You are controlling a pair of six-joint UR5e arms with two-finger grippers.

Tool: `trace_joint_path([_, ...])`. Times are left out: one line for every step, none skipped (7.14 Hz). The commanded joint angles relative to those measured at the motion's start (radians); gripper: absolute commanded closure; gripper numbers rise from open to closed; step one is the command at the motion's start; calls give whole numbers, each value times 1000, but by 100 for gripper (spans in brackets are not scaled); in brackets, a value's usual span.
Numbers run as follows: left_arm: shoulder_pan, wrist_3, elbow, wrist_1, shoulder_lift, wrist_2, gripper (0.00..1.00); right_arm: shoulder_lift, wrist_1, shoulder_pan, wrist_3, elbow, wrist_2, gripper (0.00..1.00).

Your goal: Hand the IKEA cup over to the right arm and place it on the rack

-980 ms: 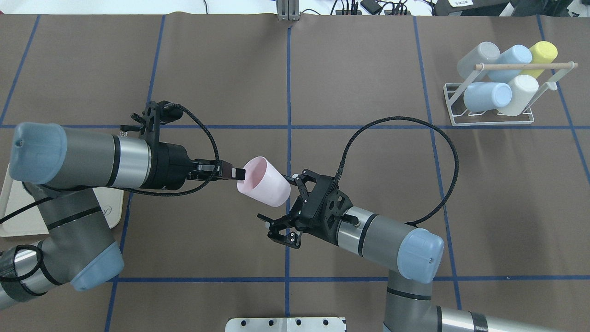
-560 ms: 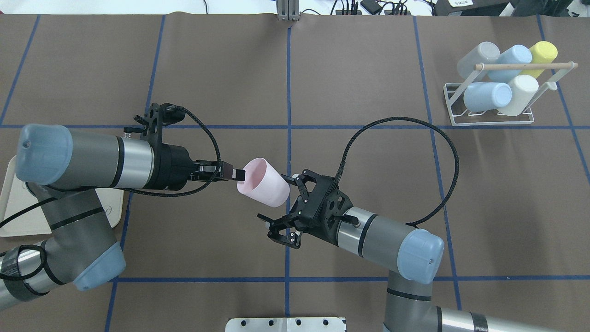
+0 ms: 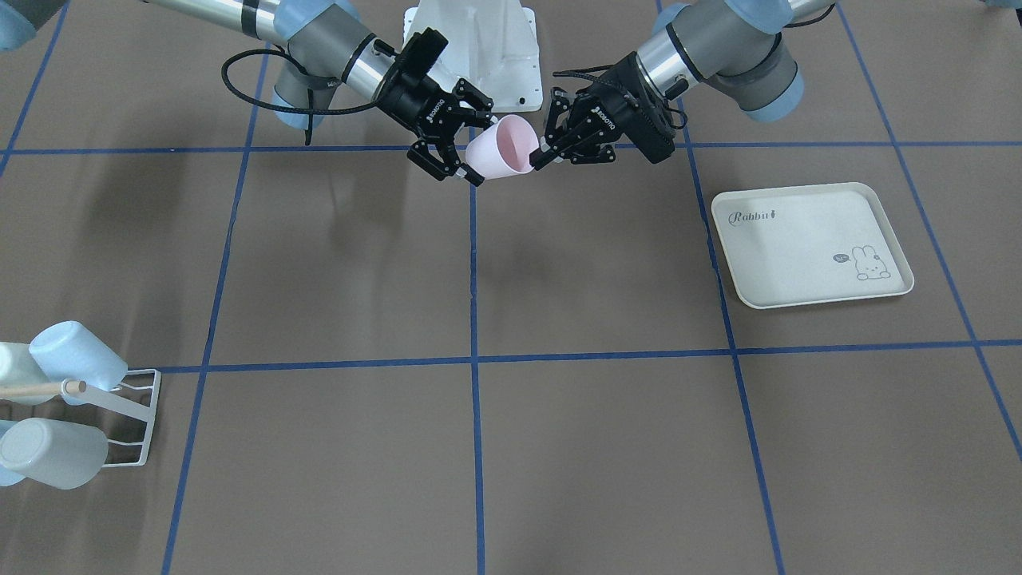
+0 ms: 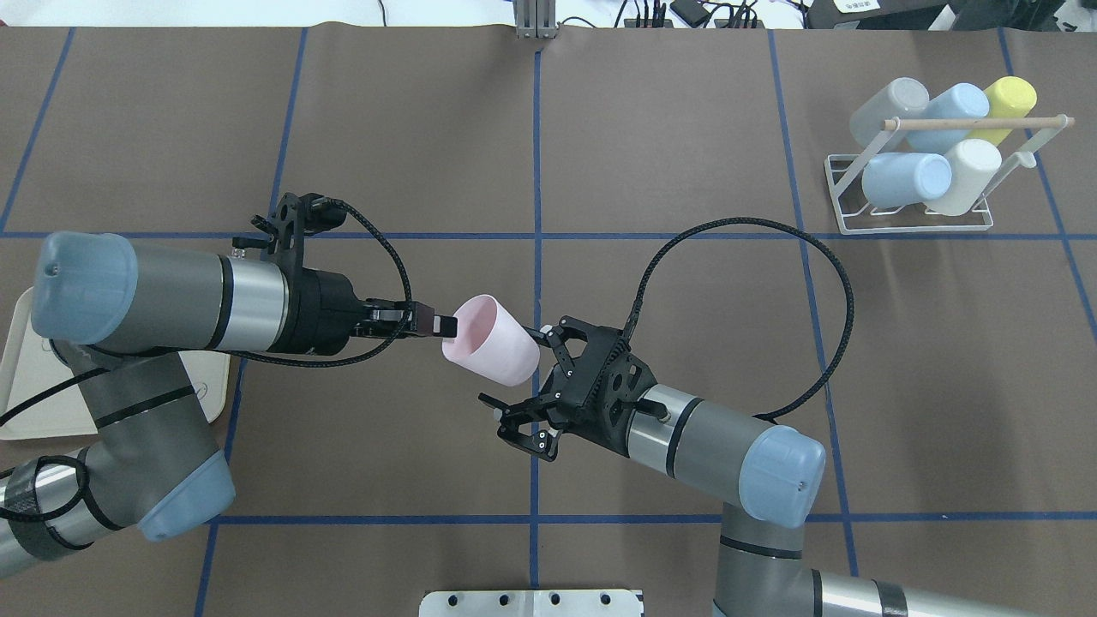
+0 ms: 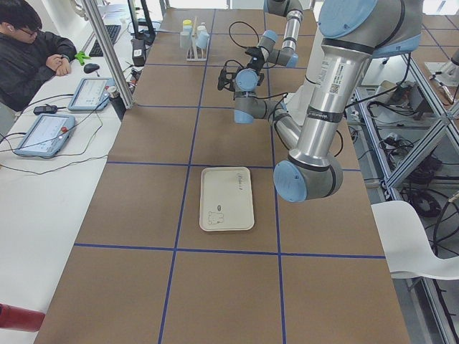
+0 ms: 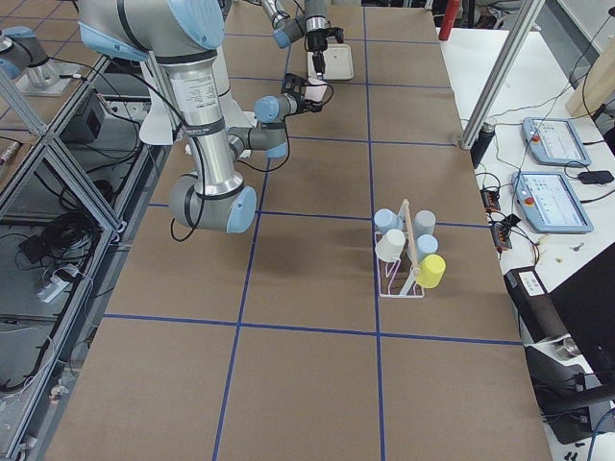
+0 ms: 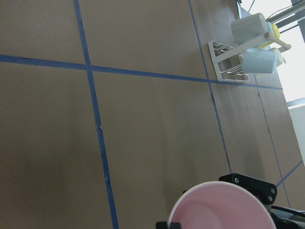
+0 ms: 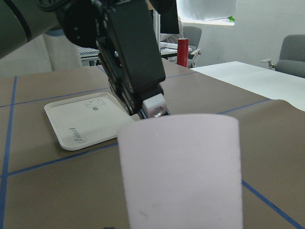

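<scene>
Pinching the rim of the pink cup [image 4: 490, 341] between nearly closed fingers, the left gripper [image 4: 446, 324] held it in the air over the middle of the brown table [image 4: 686, 128], one fingertip inside the mouth and the other outside. In the overhead view the cup lay tilted, its open mouth turned toward 10 o'clock and its closed base toward 4 o'clock. The right gripper [image 4: 519, 377] sat at the cup's 4 o'clock with its fingers spread wide, gripping nothing; the cup's base lay between them, the upper finger just beside the cup wall, though whether it touched could not be told. The right wrist camera showed the cup's base end filling the lower centre, with the left gripper at the far rim. The white wire rack [image 4: 908, 228] stood well apart at the cup's 2 o'clock, under a wooden dowel [image 4: 977, 123], carrying grey, light blue, yellow and white cups. The cream tray [image 3: 798, 255] lay flat on the table at the cup's 9 o'clock, partly under the left arm.
</scene>
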State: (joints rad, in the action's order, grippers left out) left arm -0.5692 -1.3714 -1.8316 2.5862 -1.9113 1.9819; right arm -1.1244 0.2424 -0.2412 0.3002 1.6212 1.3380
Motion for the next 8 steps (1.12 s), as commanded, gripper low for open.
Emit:
trace_joint_path([0, 0, 0, 0, 0, 0, 100, -1, 0, -4, -1, 18, 1, 38])
trace_joint_path([0, 0, 0, 2, 0, 2, 100, -2, 0, -4, -1, 23, 1, 50])
trace_joint_path([0, 2, -1, 2, 2, 2, 68, -3, 0, -7, -3, 23, 1, 64])
trace_joint_path([-1, 5, -5, 9, 2, 2, 1, -6, 0, -9, -3, 23, 1, 71])
trace_joint_path([-3, 5, -12, 12, 3, 3, 0, -8, 0, -9, -3, 22, 1, 72])
trace_joint_path([-11, 6, -17, 11, 8, 14, 0, -12, 1, -15, -4, 22, 3, 72])
trace_joint_path([-23, 9, -18, 6, 18, 14, 0, -14, 11, -23, -18, 20, 9, 72])
trace_joint_path([-55, 44, -18, -1, 44, 14, 0, -21, 53, -44, -23, 20, 19, 74])
